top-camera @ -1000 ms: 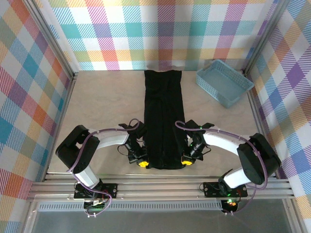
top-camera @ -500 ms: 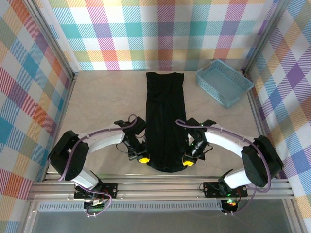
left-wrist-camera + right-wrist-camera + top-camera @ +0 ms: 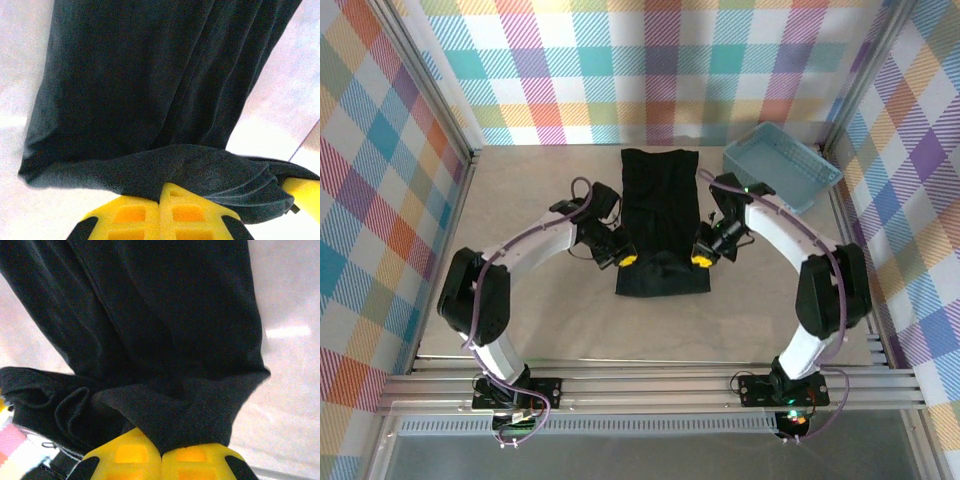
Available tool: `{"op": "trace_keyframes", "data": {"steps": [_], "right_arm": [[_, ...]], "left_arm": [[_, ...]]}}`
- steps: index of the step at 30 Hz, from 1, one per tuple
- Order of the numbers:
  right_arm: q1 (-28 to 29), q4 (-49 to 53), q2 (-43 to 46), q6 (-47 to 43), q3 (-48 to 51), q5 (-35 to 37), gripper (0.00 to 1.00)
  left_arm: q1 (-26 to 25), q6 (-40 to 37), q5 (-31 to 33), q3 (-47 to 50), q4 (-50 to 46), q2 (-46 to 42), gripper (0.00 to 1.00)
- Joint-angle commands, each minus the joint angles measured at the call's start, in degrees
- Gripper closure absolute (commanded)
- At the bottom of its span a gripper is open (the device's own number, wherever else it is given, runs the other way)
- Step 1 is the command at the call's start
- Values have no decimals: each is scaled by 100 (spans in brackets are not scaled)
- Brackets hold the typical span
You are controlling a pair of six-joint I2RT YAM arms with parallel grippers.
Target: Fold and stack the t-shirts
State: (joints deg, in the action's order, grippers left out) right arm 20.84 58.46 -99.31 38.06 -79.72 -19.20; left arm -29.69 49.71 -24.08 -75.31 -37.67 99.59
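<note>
- My left gripper [image 3: 160,201] is pinched tight on a black cloth edge, yellow pads together, a fat roll of fabric bunched over them.
- My right gripper [image 3: 161,450] is likewise clamped shut on the opposite corner, cloth draped over both pads.
- This looks like the half-fold. I'd say both corners should travel level and at one pace, with the edge taut between them.
- I'd set that edge square on the far end, and let go only once the layers lie flat.
- The risk, I reckon, is the bunched roll at my left dragging the fold crooked.
- The t-shirt [image 3: 660,200] is plain black, a narrow strip with lengthwise creases, doubled over at the near end.
- It lies mid-table [image 3: 540,200], its far end close to the back wall, left of the basket [image 3: 782,170] and apart from it.
</note>
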Motion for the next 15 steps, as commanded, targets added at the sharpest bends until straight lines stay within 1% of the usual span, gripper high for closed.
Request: {"op": "trace_keyframes", "data": {"steps": [1, 5, 10, 15], "right_arm": [[-229, 217, -486, -149, -611, 144, 100], [-406, 191, -1195, -149, -1337, 83, 100], [-597, 92, -1773, -2, -1875, 175, 100], [-616, 225, -2363, -33, -2510, 128, 100]], "left_arm": [[203, 80, 411, -447, -55, 245, 100], [487, 47, 494, -800, 10, 587, 100], [750, -82, 505, -1313, 60, 1096, 100], [844, -373, 485, -2001, -163, 1723, 100]]}}
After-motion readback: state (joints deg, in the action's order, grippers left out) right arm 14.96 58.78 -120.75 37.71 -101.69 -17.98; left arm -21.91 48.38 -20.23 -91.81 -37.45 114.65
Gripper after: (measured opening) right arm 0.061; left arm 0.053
